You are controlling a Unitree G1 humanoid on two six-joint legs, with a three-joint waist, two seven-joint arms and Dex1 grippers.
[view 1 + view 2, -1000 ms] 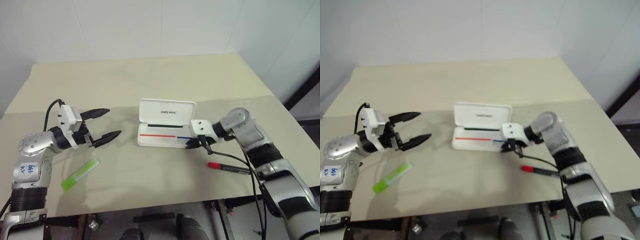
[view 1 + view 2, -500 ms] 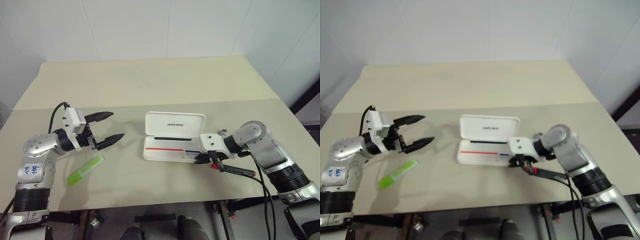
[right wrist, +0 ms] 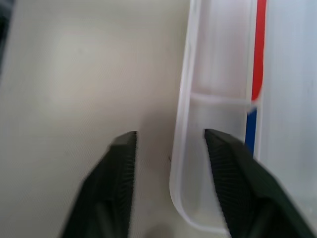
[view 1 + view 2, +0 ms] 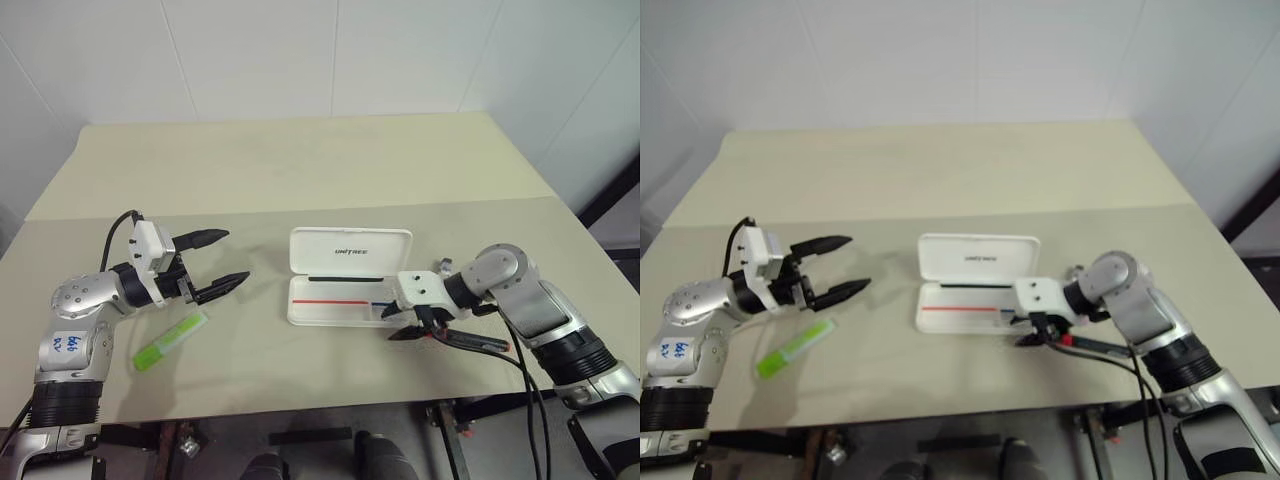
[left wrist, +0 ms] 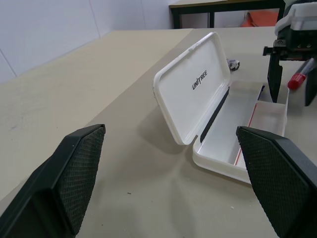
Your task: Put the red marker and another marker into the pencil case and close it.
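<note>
The right gripper (image 4: 412, 325) is hovering with parted, empty jaws at the open white hard pencil case (image 4: 345, 275) — the slim red-capped black marker (image 4: 468, 340) is lying just beside it, so grasping comes next. The left gripper (image 4: 225, 262) is waiting spread wide above the chunky lime-green highlighter (image 4: 170, 340).

The table (image 4: 300, 160) was viewed from above and in front by the two head views, angled down, both arms and the open pencil case (image 4: 349, 275) being shared with a slight sideways offset. The left wrist view was aimed level along the tabletop toward the case, seen at mid range. The right wrist view was pointed steeply down, very close on the case's rim.
</note>
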